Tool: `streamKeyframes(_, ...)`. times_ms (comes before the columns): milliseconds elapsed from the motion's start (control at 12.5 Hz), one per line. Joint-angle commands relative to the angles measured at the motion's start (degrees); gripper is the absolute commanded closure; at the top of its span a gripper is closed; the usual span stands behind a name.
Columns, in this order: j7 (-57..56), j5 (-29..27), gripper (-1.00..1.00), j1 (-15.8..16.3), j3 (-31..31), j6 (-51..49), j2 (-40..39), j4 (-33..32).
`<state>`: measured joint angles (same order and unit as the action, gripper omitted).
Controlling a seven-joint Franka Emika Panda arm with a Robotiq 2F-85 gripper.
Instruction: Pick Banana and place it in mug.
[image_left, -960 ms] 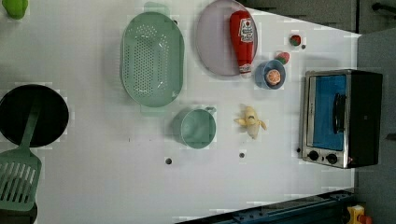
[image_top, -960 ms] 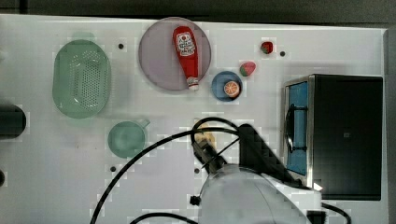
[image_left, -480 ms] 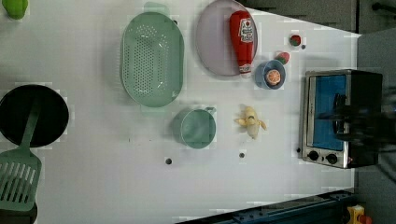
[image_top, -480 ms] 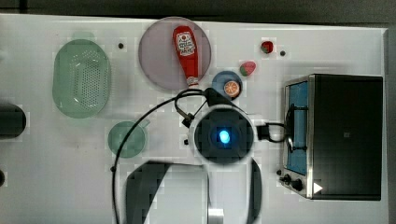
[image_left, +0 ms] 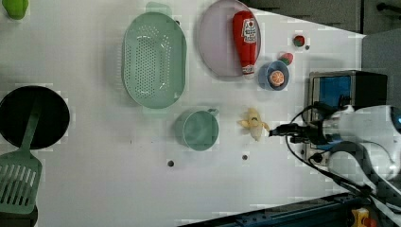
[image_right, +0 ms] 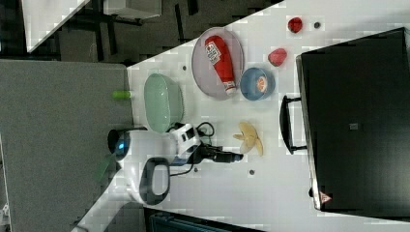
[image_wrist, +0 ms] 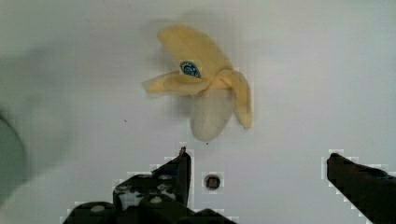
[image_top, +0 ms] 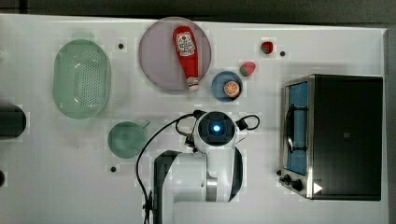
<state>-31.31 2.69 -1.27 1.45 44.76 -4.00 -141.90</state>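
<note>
Banana (image_wrist: 205, 100): half peeled, yellow skin splayed in three flaps round a pale blunt tip, small round blue sticker on the widest flap. Lying flat on the white table, between mug and toaster oven in the left view (image_left: 254, 124), apart from both, below the blue bowl there. Mug (image_left: 197, 129): small, round, pale-green and translucent, upright with mouth open and nothing inside, short stub handle at the rim toward the left view's upper right. Standing just below the green basket in the left view, also (image_top: 126, 139).
</note>
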Motion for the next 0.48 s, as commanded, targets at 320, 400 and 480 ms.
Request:
streamKeyframes(320,-10.4,-0.4,-1.0,0.2,0.7,11.9,-8.9,1.9)
streamKeyframes(400,-10.4,-0.4,-1.0,0.2,0.5,13.6,-10.5,1.8)
streamKeyframes(480,-10.4,-0.4,-1.0,0.2,0.5,14.7,-11.9,1.8)
